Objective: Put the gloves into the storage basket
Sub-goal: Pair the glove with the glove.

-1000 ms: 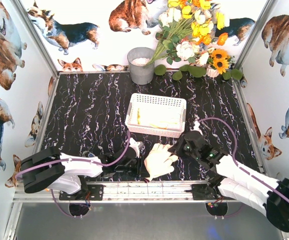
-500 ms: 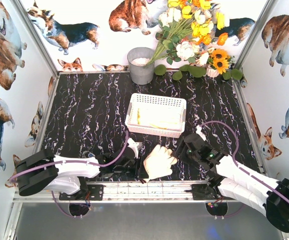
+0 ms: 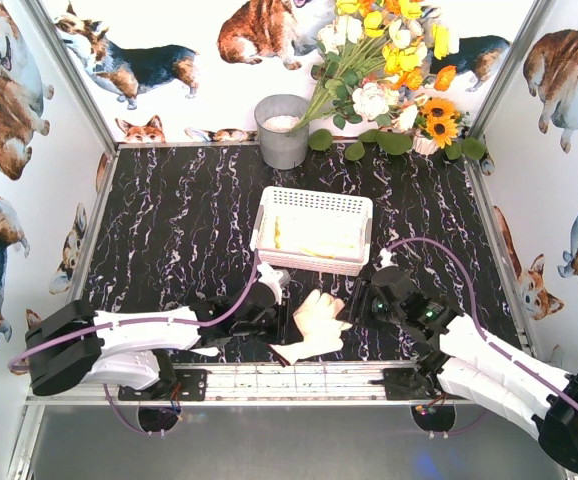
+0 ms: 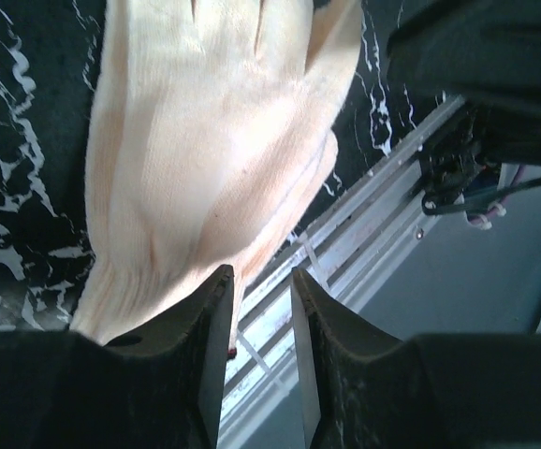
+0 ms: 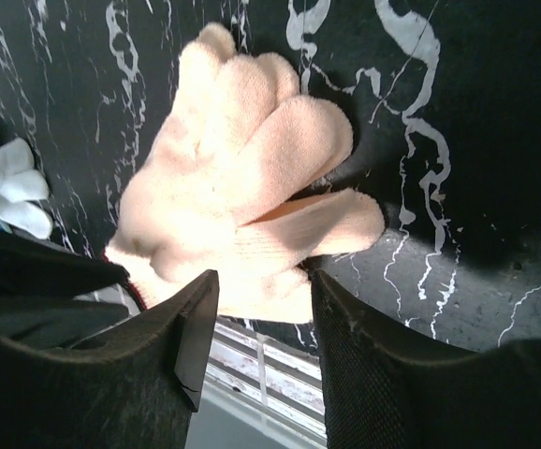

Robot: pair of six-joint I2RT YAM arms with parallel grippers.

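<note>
A cream knitted glove [image 3: 315,322] lies on the black marbled table near the front edge, between my two grippers. In the left wrist view the glove [image 4: 205,140] fills the upper left. Its cuff edge hangs by the inner face of one finger of my left gripper [image 4: 258,276], whose jaws stand narrowly apart with the rail showing through the gap. My right gripper [image 5: 261,281] is open, just short of the glove's [image 5: 242,196] fingers. A white glove with blue dots [image 5: 4,187] peeks in at the left. The white storage basket [image 3: 309,263] sits mid-table and holds cream gloves [image 3: 319,236].
A grey metal bucket [image 3: 282,130] and a bunch of flowers [image 3: 389,80] stand at the back. An aluminium rail [image 3: 299,378] runs along the front edge right below the glove. Printed walls close in both sides.
The right gripper went from shut to open and has drawn back from the glove's fingers. The left arm reached further right. The glove turned, its cuff now pointing front-left.
</note>
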